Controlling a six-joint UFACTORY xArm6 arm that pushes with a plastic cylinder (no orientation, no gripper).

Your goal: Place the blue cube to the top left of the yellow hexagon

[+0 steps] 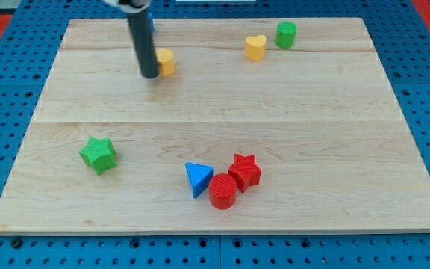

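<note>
The yellow hexagon (168,62) lies near the board's top left and is partly hidden by my rod. My tip (150,75) rests on the board, touching or nearly touching the hexagon's left side. Only a thin blue sliver of the blue cube (152,22) shows, just right of the rod near the board's top edge. It is above and slightly left of the hexagon, and the rod hides the rest of it.
A yellow heart (255,47) and a green cylinder (286,34) sit at the top right. A green star (98,155) lies at the lower left. A blue triangle (197,179), a red cylinder (223,191) and a red star (245,171) cluster at the bottom centre.
</note>
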